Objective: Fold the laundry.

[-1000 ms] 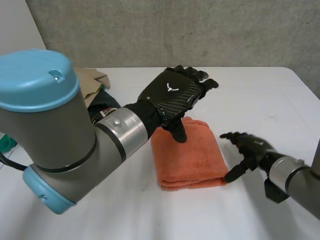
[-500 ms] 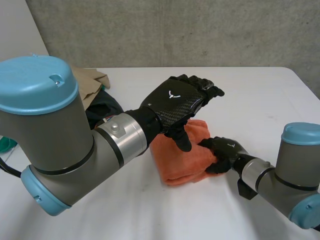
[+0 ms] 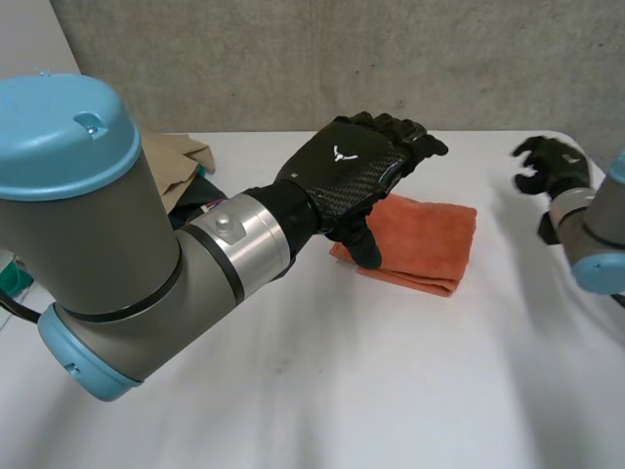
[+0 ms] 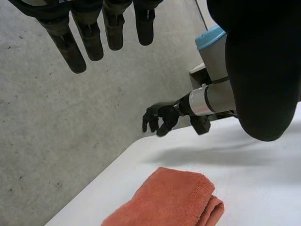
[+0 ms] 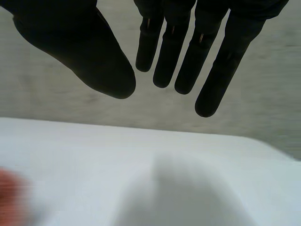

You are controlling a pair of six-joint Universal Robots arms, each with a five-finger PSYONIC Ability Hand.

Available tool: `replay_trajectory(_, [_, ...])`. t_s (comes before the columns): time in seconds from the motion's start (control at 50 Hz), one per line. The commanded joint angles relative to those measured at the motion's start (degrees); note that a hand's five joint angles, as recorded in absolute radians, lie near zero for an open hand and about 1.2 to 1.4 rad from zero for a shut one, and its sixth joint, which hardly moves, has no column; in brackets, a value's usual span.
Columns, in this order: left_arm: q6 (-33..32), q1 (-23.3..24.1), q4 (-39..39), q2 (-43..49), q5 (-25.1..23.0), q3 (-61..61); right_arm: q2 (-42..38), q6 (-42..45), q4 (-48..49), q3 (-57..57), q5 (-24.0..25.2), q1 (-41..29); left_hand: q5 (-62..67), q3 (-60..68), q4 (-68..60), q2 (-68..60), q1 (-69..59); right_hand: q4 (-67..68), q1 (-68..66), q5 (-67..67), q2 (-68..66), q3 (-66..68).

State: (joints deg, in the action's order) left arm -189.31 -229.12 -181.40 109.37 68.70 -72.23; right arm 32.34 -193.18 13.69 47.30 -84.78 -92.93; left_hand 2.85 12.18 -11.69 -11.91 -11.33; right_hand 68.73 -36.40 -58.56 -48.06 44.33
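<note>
left robot hand (image 3: 352, 176) — fingers straight, empty, over folded orange towel (image 3: 430, 239) | right robot hand (image 3: 549, 166) — fingers partly bent, empty, well apart

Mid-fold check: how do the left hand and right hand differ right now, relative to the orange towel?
The left hand is above the folded orange towel, thumb hanging down in front of it; the right hand is off to the side, well apart from it, near the table's far edge. The left hand's fingers point away from the robot; the right hand's point toward the left hand. The left is open, the right partly closed; both hold nothing.
</note>
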Motion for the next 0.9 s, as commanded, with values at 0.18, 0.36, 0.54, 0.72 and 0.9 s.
replay_trajectory(0.18, [0.0,0.1,0.0,0.8,0.3,0.2,-7.0,0.3,-10.5,-13.9,15.9,5.4,0.2,0.9,-1.4,-1.2,-1.7,-54.4,22.1,54.3,33.8,-30.0])
replay_trajectory(0.36, [0.0,0.2,0.0,1.2,0.2,-0.1,-6.5,0.3,-12.7,-13.4,33.2,5.8,0.2,0.9,-1.4,-1.2,-1.7,-54.1,21.8,53.9,33.4,-29.7])
replay_trajectory(0.54, [0.0,0.1,0.1,2.2,0.1,-0.6,-7.9,0.7,-14.0,-13.6,39.2,4.9,0.2,0.9,-1.4,-1.2,-1.7,-52.1,19.8,51.9,31.4,-27.7])
replay_trajectory(0.72, [-0.1,0.0,0.1,2.3,0.0,-1.3,-9.4,3.6,-17.0,-14.8,39.4,2.8,0.2,0.9,-1.4,-1.2,-1.7,-47.2,14.9,47.0,26.5,-22.8])
replay_trajectory(0.9, [-0.2,0.0,0.1,2.3,-0.1,-1.9,-11.3,11.0,-24.2,-16.0,38.7,2.4,0.2,0.9,-1.4,-1.2,-1.7,-42.8,10.5,42.7,22.2,-18.4])
